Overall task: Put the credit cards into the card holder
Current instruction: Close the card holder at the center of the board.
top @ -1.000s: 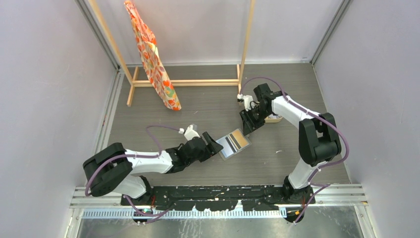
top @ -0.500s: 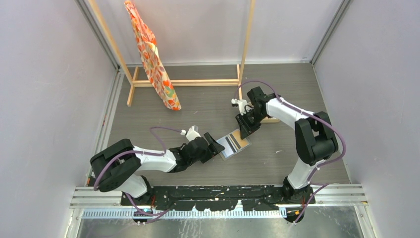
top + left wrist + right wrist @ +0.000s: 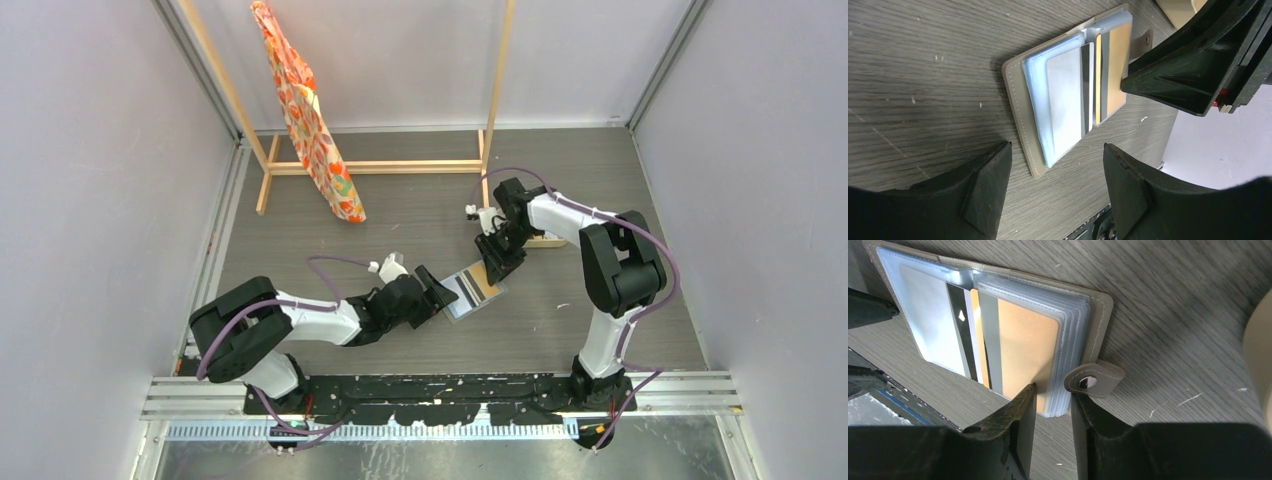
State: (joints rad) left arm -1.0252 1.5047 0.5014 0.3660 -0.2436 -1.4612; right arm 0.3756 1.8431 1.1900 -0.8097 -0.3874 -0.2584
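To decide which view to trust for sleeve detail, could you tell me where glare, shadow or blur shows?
Top external: even light, sharp, but the card holder is tiny. Left wrist: holder crisp, shadow along its left side; left gripper's fingers dark, soft. Right wrist: sheen on the clear sleeves; right gripper's fingers dark, soft.

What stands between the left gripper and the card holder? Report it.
Nothing visible. A corner of the card holder lies between the open fingers of the left gripper; the right gripper is at its far edge.

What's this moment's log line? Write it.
card holder open | orange card inside it | right gripper at its edge | left gripper open beside it
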